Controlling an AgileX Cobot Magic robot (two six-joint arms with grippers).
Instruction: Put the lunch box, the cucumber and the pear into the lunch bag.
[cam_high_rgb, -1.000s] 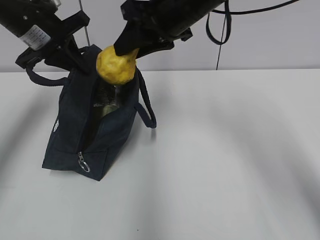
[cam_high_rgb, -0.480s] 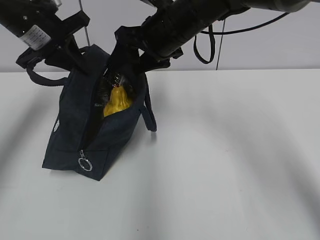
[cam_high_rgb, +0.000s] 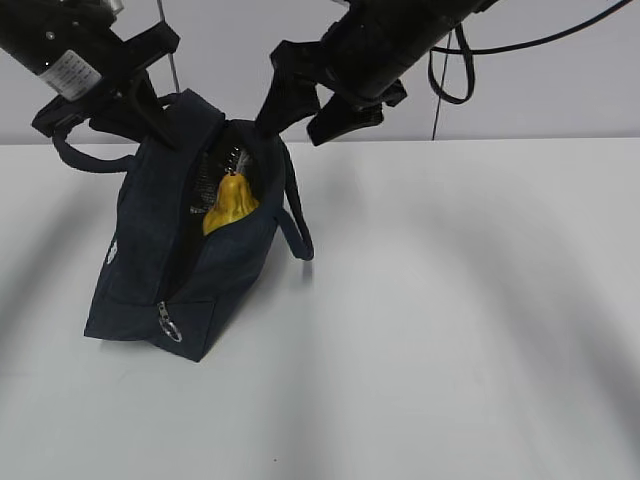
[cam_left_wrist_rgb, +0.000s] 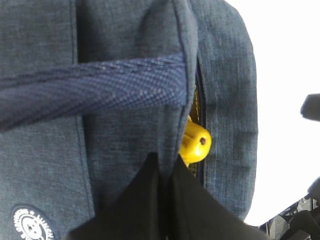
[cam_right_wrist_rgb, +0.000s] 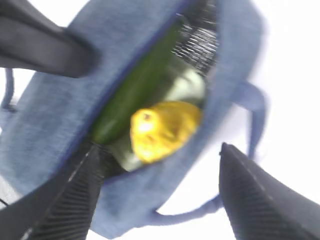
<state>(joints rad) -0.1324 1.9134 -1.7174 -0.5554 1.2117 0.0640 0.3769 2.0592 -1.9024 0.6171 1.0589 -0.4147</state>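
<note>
Pear (cam_high_rgb: 226, 203) sits inside lunch bag (cam_high_rgb: 150, 270), neck up, beside cucumber (cam_right_wrist_rgb: 135, 85). Right pincer (cam_high_rgb: 300, 105) gapes wide, empty, directly above. Left pincer (cam_left_wrist_rgb: 162, 175) pinches bag rim.

Two black robot arms: the left arm (cam_high_rgb: 75, 55) bears a white printed label; the right arm (cam_high_rgb: 400, 35) trails looped black cables. The right gripper (cam_right_wrist_rgb: 160, 195) has ribbed black fingers (cam_right_wrist_rgb: 260, 200).
</note>
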